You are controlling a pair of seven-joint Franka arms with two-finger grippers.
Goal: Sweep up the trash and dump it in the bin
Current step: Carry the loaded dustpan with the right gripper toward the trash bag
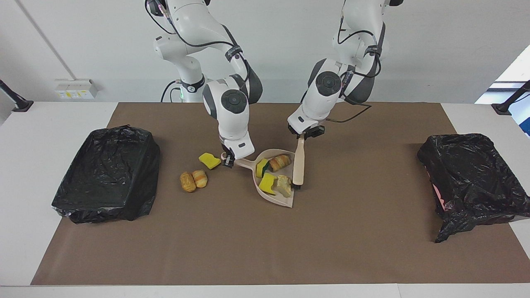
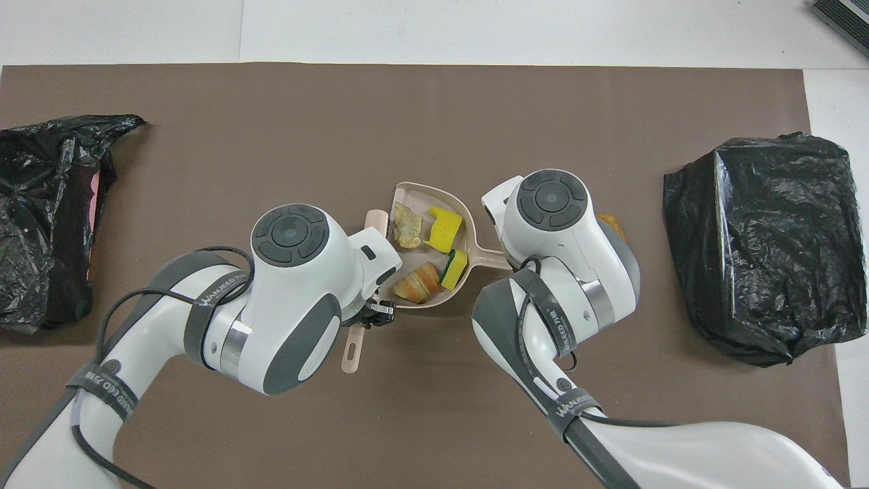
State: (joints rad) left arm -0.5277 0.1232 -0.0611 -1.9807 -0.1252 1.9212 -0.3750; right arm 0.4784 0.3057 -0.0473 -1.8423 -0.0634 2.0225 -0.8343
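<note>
A beige dustpan (image 1: 278,200) lies mid-mat and holds two yellow sponge pieces (image 1: 267,182), a striped bread chunk (image 1: 280,162) and a pale cream lump (image 1: 284,185). My right gripper (image 1: 227,160) is shut on the dustpan's handle. My left gripper (image 1: 306,133) is shut on the handle of the beige brush (image 1: 298,163), whose head rests at the pan's open edge by the cream lump. Another yellow sponge (image 1: 209,160) and two bread chunks (image 1: 193,180) lie on the mat, toward the right arm's end. In the overhead view the pan (image 2: 421,187) shows its load, and one chunk (image 2: 612,224) peeks out from under the right arm.
A bin lined with a black bag (image 1: 107,174) stands at the right arm's end of the brown mat (image 1: 265,248). A second bin wrapped in a black bag (image 1: 472,178) stands at the left arm's end. Both also show in the overhead view (image 2: 760,244) (image 2: 41,217).
</note>
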